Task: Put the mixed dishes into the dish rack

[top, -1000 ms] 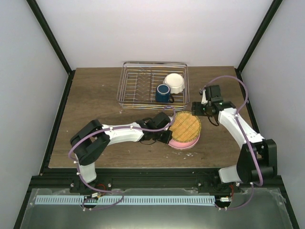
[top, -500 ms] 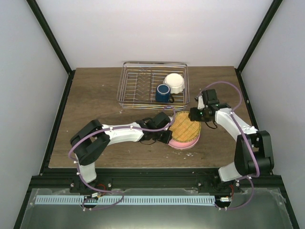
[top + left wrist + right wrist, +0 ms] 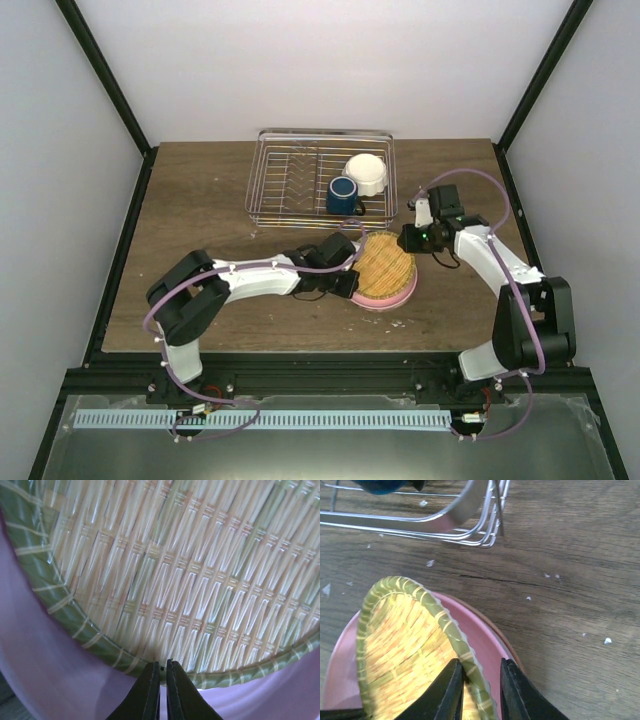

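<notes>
Where my arms meet, one yellow-lime plate (image 3: 384,263) stands tilted on one pink plate (image 3: 398,296); no mint-green plate can be made out. My left end effector (image 3: 161,669) is pinched together at its near rim; my right end effector (image 3: 481,672) straddles the far rim, grip uncertain. Beyond, on the brown wooden desk (image 3: 200,210): one dish rack (image 3: 275,175) holding one dark blue mug (image 3: 343,195) and one white bowl (image 3: 367,174). White walls behind.

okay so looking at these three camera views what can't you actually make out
- Mint-green plate: seen in no view; whether it sits under the yellow-lime plate on the pink plate cannot be told.
- Right gripper: whether its fingertips grip the yellow-lime plate's rim yet cannot be told.
- Blue mug: cropped by the right wrist view's top edge.
- Dish rack: its prongs are too small overhead to count.
</notes>
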`<act>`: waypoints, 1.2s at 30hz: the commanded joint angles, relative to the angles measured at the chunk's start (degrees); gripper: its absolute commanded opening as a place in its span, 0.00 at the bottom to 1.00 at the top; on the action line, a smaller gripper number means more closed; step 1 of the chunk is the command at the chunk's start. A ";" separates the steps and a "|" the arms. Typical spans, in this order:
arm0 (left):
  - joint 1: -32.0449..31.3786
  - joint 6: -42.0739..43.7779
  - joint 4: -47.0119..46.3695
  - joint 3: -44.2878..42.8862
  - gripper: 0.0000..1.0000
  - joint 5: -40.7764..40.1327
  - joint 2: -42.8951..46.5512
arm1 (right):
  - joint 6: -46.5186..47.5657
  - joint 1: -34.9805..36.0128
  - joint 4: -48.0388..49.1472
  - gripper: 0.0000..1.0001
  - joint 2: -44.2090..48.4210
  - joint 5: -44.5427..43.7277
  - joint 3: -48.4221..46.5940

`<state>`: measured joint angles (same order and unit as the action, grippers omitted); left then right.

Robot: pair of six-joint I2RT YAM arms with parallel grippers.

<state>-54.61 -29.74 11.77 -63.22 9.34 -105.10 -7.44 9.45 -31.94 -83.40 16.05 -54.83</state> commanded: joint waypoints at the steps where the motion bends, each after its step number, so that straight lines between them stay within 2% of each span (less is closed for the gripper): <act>1: 0.59 0.90 1.29 -0.10 0.09 -0.88 -1.49 | 0.29 0.19 -3.10 0.17 0.74 2.79 -2.07; 6: 0.90 1.04 1.03 0.20 0.15 -0.95 0.78 | 0.45 0.25 -3.85 0.12 2.18 1.79 -2.54; 14: 0.84 1.69 3.09 0.28 0.45 -3.64 9.68 | 1.23 0.24 -4.96 0.07 3.23 -0.28 -4.04; 22: 0.91 1.70 6.86 3.00 0.63 -9.16 20.16 | 2.45 0.22 -6.44 0.06 5.13 -2.02 -5.67; 27: 2.53 1.71 10.14 5.61 0.71 -14.79 29.03 | 4.44 0.38 -5.66 0.06 7.67 4.04 -7.72; 32: 5.09 1.95 13.34 7.58 0.72 -17.35 34.71 | 5.79 1.69 -2.52 0.05 9.50 12.29 -9.69; 36: 5.77 2.01 15.14 8.70 0.73 -18.92 37.29 | 6.26 2.80 3.88 0.03 11.02 19.21 -12.20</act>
<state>-49.25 -28.27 23.49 -56.05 -6.87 -69.67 -2.37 11.00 -35.73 -75.16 25.47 -62.08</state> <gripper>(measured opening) 0.726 0.068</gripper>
